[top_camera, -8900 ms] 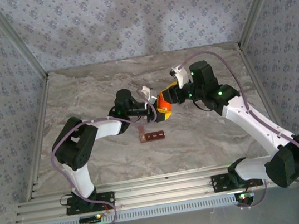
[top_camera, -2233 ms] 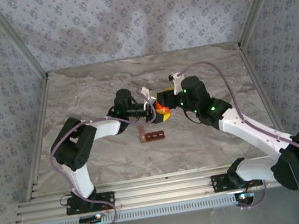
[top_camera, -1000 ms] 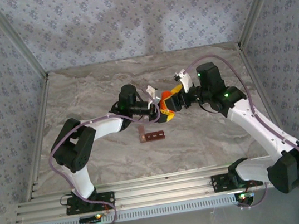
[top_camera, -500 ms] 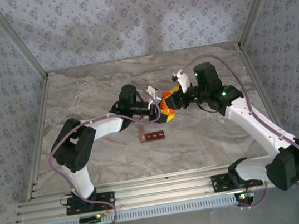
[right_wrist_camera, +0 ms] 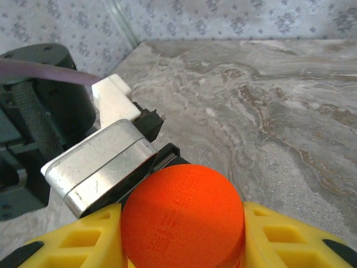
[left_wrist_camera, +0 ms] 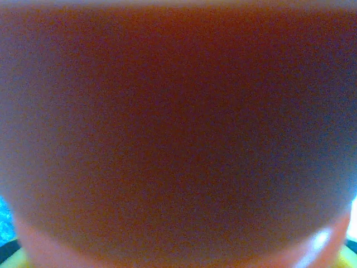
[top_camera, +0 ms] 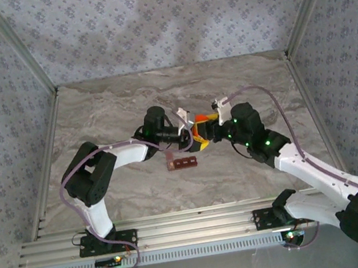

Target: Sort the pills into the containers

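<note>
The orange bottle (top_camera: 197,136) is held up over the middle of the counter (top_camera: 108,111), between the two hands. The left hand (top_camera: 183,136) is closed around one end of it. From the left wrist, the bottle (left_wrist_camera: 178,134) is seen so close that it is just a dark orange blur. The right hand (top_camera: 206,130) is closed on the other end. From the right wrist, the round orange top (right_wrist_camera: 183,215) is seen squeezed between the yellow fingers (right_wrist_camera: 284,234), which touch it on both sides. A silver block (right_wrist_camera: 100,167) on the left arm is seen just behind the top. The containers (top_camera: 181,164) are lying flat on the counter, near the bottle and on the side closer to the arm bases. They are not touched by either hand.
</note>
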You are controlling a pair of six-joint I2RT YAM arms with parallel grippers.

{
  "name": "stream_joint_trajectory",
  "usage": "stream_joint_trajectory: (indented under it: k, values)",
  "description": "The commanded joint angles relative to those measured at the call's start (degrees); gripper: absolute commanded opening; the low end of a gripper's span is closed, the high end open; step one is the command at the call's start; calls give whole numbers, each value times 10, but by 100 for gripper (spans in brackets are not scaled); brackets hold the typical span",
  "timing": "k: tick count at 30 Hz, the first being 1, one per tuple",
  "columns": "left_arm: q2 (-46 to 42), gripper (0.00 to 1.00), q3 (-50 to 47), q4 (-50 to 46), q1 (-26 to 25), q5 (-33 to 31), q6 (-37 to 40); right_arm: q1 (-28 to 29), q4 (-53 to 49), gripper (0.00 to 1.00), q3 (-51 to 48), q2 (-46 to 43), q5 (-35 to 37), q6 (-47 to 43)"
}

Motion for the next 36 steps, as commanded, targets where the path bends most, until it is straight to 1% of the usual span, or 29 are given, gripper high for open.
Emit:
stream_joint_trajectory:
  k: [1,4,6,7,9,11,13,14,17,19,21,24,26,31,36]
  values:
    - [-36,0,11,76,8,4,-6,18,-20,36,-13,10,105,55]
    - [-32,0,13,78,8,5,-8,16,-36,38,11,20,96,49]
    - [-31,0,14,78,8,6,-8,8,-57,40,35,24,76,32]
    - [-30,0,14,77,8,6,-8,-1,-71,43,51,25,56,20]
    - [-28,0,16,76,8,7,-9,-29,-89,53,79,21,-1,4]
    - [-25,0,18,76,9,10,-10,-65,-112,66,104,13,-77,-21]
    - [-24,0,20,72,10,14,-11,-95,-120,75,111,-8,-146,-45]
    - [-25,0,19,72,10,16,-10,-110,-128,78,111,-17,-185,-58]
    - [-30,0,16,71,11,19,-9,-153,-145,79,116,-28,-271,-95]
    - [-30,0,16,68,11,22,-7,-172,-145,80,120,-18,-304,-110]
    - [-31,0,19,62,12,28,-7,-183,-150,80,134,7,-334,-124]
    - [-31,0,20,55,11,33,-4,-183,-163,80,162,51,-367,-144]
    - [-31,0,22,51,10,35,-2,-176,-178,80,182,73,-371,-158]
    - [-28,0,27,45,9,38,0,-153,-200,80,207,105,-353,-187]
    - [-28,0,29,40,8,38,2,-139,-200,78,215,121,-341,-192]
